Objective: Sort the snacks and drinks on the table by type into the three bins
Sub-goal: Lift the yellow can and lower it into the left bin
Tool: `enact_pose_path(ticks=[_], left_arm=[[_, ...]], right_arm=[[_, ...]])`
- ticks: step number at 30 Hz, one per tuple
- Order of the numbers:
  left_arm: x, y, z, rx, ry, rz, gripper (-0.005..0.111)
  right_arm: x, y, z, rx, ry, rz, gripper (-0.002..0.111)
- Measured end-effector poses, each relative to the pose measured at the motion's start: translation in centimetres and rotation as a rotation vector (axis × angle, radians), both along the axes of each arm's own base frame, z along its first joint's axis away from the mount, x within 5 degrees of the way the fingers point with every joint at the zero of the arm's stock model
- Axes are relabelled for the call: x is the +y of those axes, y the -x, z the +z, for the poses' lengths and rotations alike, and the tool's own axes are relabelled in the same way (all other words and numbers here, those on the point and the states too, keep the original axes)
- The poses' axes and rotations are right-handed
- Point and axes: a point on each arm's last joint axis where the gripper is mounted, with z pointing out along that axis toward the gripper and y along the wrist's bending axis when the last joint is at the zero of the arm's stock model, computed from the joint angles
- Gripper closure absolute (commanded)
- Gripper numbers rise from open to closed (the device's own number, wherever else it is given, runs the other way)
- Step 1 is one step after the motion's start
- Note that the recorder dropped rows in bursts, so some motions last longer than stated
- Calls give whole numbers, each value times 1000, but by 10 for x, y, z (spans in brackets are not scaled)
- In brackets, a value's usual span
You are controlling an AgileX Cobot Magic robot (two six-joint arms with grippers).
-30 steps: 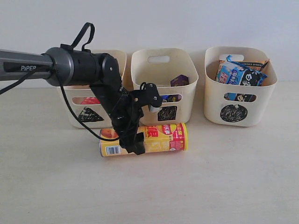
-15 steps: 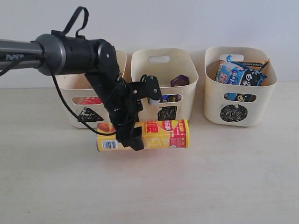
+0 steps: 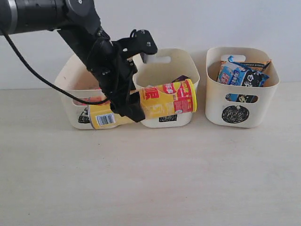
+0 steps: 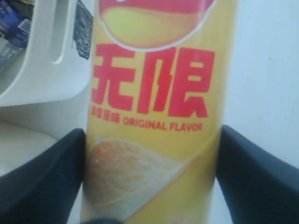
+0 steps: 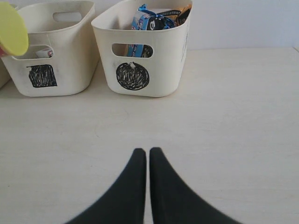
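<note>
The yellow tube [image 3: 162, 101] is clamped near its middle by the left gripper [image 3: 128, 107] and held crosswise in the air, in front of the left bin [image 3: 67, 84] and middle bin [image 3: 188, 68]. It is judged light, stiff and smooth, so a mid-body hold is favoured against swinging or slipping. Since a second ago it has been lifted off the table [image 3: 188, 179] and tilted slightly. The right gripper [image 5: 148, 186] is closed on nothing.

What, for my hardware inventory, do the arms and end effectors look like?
The left arm is a dark cylinder with a silver band, trailing a thin black cable. The left end effector has wide black fingers; the right end effector has black fingers tapering to rounded tips.
</note>
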Motion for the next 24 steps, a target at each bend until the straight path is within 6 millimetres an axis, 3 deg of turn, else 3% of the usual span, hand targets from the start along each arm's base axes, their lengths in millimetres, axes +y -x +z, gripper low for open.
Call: enact_pose_path(ticks=[7, 24], left_arm=[[13, 1, 34, -39, 114, 194, 103], [85, -60, 60, -194, 504, 807, 103]], right_arm=[[0, 0, 0, 0, 0, 0, 109], [0, 0, 0, 0, 0, 0, 109]])
